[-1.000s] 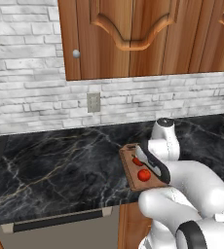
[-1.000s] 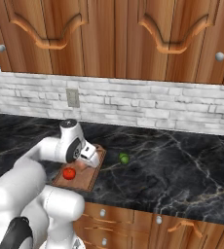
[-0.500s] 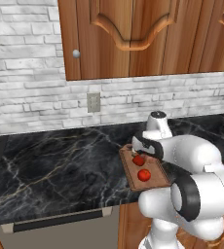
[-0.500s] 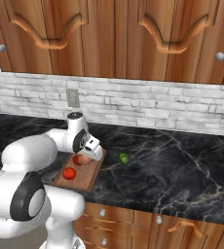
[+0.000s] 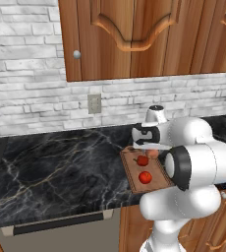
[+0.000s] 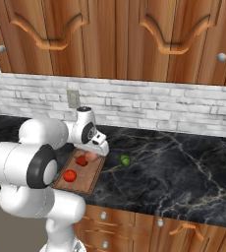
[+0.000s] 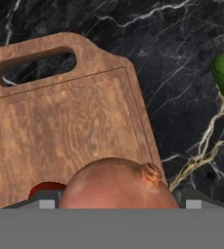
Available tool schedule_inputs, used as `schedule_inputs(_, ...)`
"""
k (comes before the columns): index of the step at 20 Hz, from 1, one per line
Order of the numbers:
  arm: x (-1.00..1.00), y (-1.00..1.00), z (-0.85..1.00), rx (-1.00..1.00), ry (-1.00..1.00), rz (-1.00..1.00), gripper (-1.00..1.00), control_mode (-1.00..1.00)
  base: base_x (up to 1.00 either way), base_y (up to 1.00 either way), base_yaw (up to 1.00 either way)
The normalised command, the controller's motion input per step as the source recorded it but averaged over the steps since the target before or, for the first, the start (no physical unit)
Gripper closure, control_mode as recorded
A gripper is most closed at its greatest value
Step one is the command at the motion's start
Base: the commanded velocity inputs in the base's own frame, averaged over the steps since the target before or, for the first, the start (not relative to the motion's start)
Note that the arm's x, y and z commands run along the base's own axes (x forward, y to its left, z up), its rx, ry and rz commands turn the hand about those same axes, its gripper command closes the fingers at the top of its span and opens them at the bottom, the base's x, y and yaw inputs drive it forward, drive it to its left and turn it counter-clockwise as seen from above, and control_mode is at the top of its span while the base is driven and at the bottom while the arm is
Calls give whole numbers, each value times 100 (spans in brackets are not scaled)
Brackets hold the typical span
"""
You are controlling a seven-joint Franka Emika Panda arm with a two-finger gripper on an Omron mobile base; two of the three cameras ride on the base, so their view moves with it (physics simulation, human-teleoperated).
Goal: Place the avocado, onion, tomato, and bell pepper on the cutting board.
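Holding the onion (image 7: 118, 184) between its spread jaws, the gripper (image 6: 97, 149) hangs over the far right part of the cutting board (image 6: 90, 178). Two red items lie on the board: one near its middle (image 6: 81, 160), one toward its near end (image 6: 70, 175). The avocado (image 6: 125, 160) rests on the black marble counter (image 6: 183, 167), just right of the board, apart from it.

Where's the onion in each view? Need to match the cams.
Left base view: onion right of centre, at the board's far edge, beside the arm.
Right base view: onion left of centre, under the gripper.
Hand view: onion bottom centre, close up.
Shared landmark: cutting board.
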Motion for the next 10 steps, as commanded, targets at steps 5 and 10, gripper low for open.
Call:
schedule_inputs(5,9,1,-36,0,10,0,100,-100,0,0,0)
schedule_inputs(10,-1,15,-55,2,11,0,100,-100,0,0,0)
